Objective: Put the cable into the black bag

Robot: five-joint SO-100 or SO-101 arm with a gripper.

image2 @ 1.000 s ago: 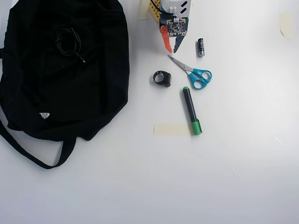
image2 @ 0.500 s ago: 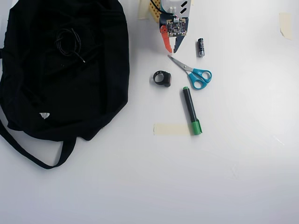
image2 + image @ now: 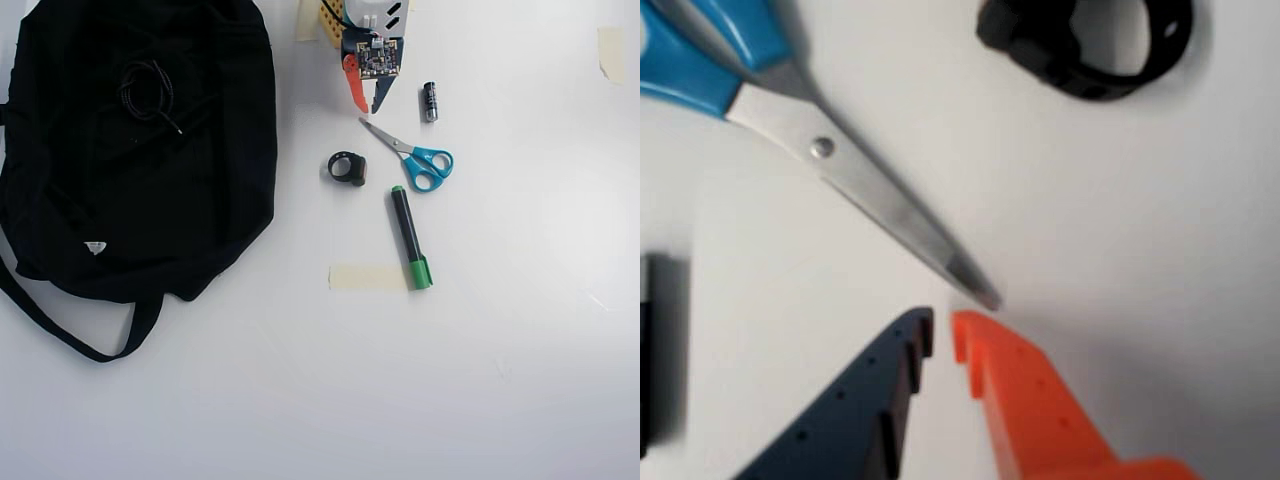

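Black fabric fills the upper left of the overhead view: the bag, lying flat, with the coiled cable resting on top of it near its upper middle. Whether the cable sits inside an opening or merely on the cloth cannot be told. On the white table, right of centre, lie a green-capped marker, blue-handled scissors, a strip of tape, a black ring-shaped clip and a small battery. The gripper hangs at the top centre, empty, its orange and dark fingers only narrowly parted just above the scissor tip in the wrist view. To do this step well, I judge the arm should swing toward the frame's left, open wider over the coil, and avoid snagging loose cloth
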